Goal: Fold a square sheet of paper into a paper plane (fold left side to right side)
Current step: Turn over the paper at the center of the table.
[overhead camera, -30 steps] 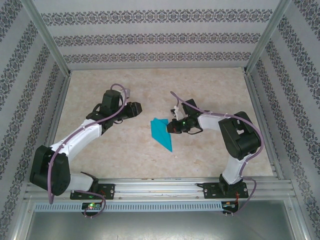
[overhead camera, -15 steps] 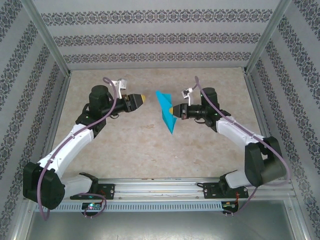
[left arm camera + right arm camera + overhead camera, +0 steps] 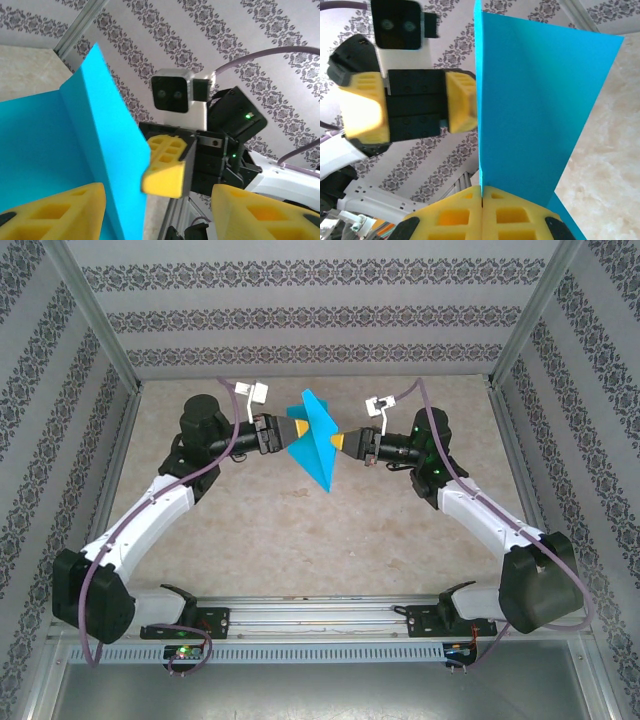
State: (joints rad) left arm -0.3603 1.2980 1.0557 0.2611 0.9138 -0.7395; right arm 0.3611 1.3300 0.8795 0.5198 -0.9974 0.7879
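Left gripper [image 3: 296, 429] is seen raised above the table [image 3: 300, 540] with its yellow fingers [image 3: 60, 210] spread apart, not closed on anything. Just to its right, the paper plane [image 3: 316, 445] is held in the air between the two arms, clear of the table, with its point directed toward the arms' bases in the overhead view and its wider end toward the back wall [image 3: 320, 315]. In the left wrist view, a turquoise flap is seen reaching into the gap between the spread fingers, close to the one at the frame's left; whether it is touched there cannot be told, and the paper's lower part is cut off by the frame's edge. In the right wrist view, one left finger [image 3: 461, 102] is found just beside the paper's upright edge, though contact cannot be made out. Farther right, the right gripper [image 3: 341, 443] is clamped on the paper plane's right-hand edge, its two yellow pads [image 3: 450, 217] being pressed together with the paper pinched in the seam between them.
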